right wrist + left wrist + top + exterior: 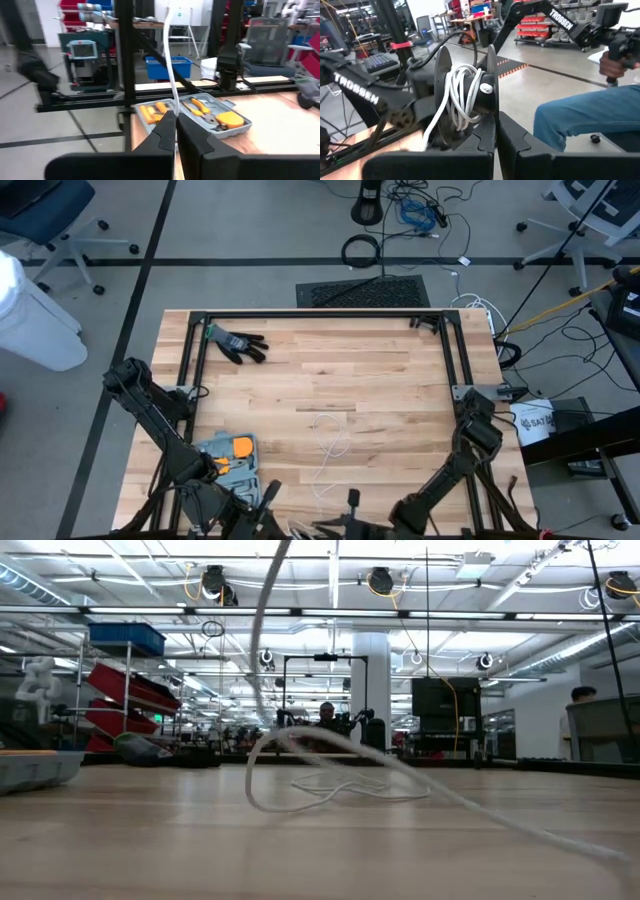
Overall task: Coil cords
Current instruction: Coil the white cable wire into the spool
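A thin white cord (pixel 333 442) lies in loose loops on the wooden table (pixel 380 380), near its front middle. In the low view the cord (pixel 330 780) rests on the table by a loop and one strand rises out of the top. Part of it is wound on a black spool (pixel 465 95) with two discs. My left gripper (pixel 496 131) is shut on that spool at the table's near edge. My right gripper (pixel 176 122) is shut on a strand of the cord (pixel 170 65) beside it. My left gripper pinches the lower rim of one of the spool's discs (pixel 492 112) between its two fingers. The spool stands on edge above the fingers, lifted clear, with white cord wound round its core (pixel 462 97) and one strand trailing down. My right gripper pinches a single strand of the cord (pixel 172 107) between its fingertips. The strand rises straight up from the fingers and leaves the picture at the top.
A grey tool case (pixel 232 455) with orange tools lies open at the front left. A black glove (pixel 238 345) lies at the far left. A black frame (pixel 320 317) runs along the far edge and both sides. A person in jeans (pixel 585 115) sits beyond the near edge.
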